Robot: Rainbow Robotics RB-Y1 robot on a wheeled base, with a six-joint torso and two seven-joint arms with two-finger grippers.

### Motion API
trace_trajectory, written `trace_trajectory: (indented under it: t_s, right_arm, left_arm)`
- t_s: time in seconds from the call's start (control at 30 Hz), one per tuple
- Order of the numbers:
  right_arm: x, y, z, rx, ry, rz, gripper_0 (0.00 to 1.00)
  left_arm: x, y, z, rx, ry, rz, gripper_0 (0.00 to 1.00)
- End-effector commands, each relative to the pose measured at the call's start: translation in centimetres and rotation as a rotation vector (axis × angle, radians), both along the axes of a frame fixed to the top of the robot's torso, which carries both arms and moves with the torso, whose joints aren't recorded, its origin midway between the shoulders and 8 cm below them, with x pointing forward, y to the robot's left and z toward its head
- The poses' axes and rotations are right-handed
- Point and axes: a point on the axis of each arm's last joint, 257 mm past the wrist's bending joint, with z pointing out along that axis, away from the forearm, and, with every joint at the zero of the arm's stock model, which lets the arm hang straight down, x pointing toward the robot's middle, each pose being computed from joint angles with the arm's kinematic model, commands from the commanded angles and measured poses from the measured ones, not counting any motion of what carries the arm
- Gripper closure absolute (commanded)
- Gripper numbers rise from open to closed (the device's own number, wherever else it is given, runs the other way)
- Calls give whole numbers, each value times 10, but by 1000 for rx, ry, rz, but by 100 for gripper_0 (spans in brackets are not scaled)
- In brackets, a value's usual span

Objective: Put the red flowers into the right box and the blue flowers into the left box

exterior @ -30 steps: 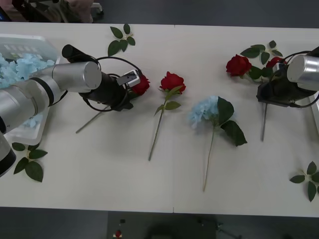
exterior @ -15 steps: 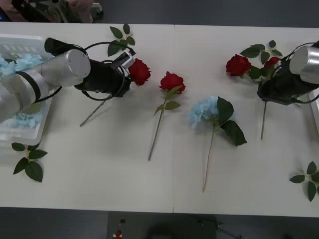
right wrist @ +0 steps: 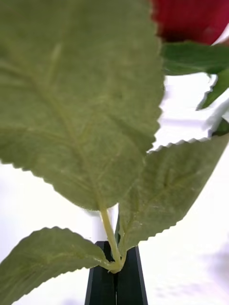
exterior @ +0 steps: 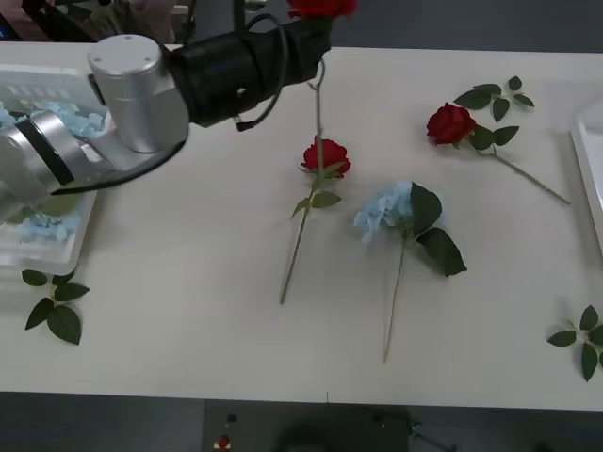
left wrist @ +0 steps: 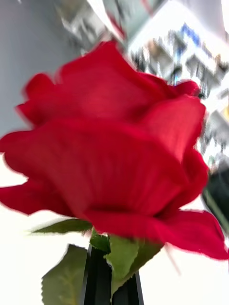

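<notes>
My left gripper (exterior: 318, 36) is raised over the far middle of the table, shut on the stem of a red rose (exterior: 322, 8) whose stem hangs down. In the left wrist view its black fingers (left wrist: 98, 281) pinch the stem under the bloom (left wrist: 114, 167). My right gripper (right wrist: 116, 279) is shut on another leafy stem with a red bloom (right wrist: 191, 19) beyond it. Two red roses (exterior: 326, 155) (exterior: 450, 122) and a blue flower (exterior: 384, 209) lie on the table. The left box (exterior: 45, 72) holds blue flowers (exterior: 58, 121). The right box rim (exterior: 588, 165) shows at the right edge.
Loose green leaf sprigs lie near the front left (exterior: 55, 306) and the front right (exterior: 582, 341). The white table's near edge (exterior: 320, 400) runs across the front. The left arm's silver joint (exterior: 137, 89) hangs beside the left box.
The left arm lifted its red rose off the table and swung it up and rightward. The right arm, holding its rose, moved out of the front view to the right.
</notes>
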Motion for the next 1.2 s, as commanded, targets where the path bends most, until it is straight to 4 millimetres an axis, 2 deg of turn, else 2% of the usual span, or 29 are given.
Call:
trace_trajectory:
  t_s: [0.03, 0.07, 0.2, 0.33, 0.47, 0.57, 0.67, 0.73, 0.77, 0.87, 0.9, 1.0, 1.13, 1.2]
  right_arm:
    - [-11, -61, 21, -154, -37, 21, 100]
    - [-13, -76, 17, -192, -43, 19, 100]
    - [-13, -110, -4, -281, -87, 6, 100]
    - [-14, -139, -32, -372, -139, 7, 100]
    - [-21, -153, -54, -407, -154, -24, 100]
    - [-34, -167, -68, -409, -134, -84, 100]
    - [-46, -178, -76, -400, -116, -124, 100]
    - [-47, -179, -78, -396, -114, -128, 100]
    - [-47, -179, -78, -396, -114, -128, 94]
    - [-48, -179, -78, -391, -115, -133, 47]
    - [-48, -179, -79, -386, -119, -135, 40]
    - [-45, -175, -80, -367, -127, -131, 33]
    - [-41, -166, -83, -320, -142, -125, 28]
    - [-31, -145, -86, -261, -151, -80, 27]
  left_arm:
    - [-28, -49, 44, -118, -66, -28, 100]
    - [-29, -52, 54, -109, -112, -27, 100]
    - [-37, -58, 74, -76, -226, -31, 100]
    - [-39, -59, 77, -32, -293, -26, 100]
    - [-39, -60, 76, 10, -344, -20, 100]
    - [-40, -61, 77, 16, -357, -20, 100]
    - [-40, -62, 77, 16, -358, -21, 100]
    - [-40, -62, 77, 17, -359, -20, 100]
    - [-40, -62, 77, 17, -359, -20, 100]
    - [-40, -62, 77, 17, -359, -20, 100]
    - [-40, -62, 77, 17, -359, -20, 100]
    - [-40, -62, 77, 17, -359, -20, 100]
    - [-40, -62, 77, 17, -359, -20, 100]
    - [-40, -62, 77, 17, -359, -20, 100]
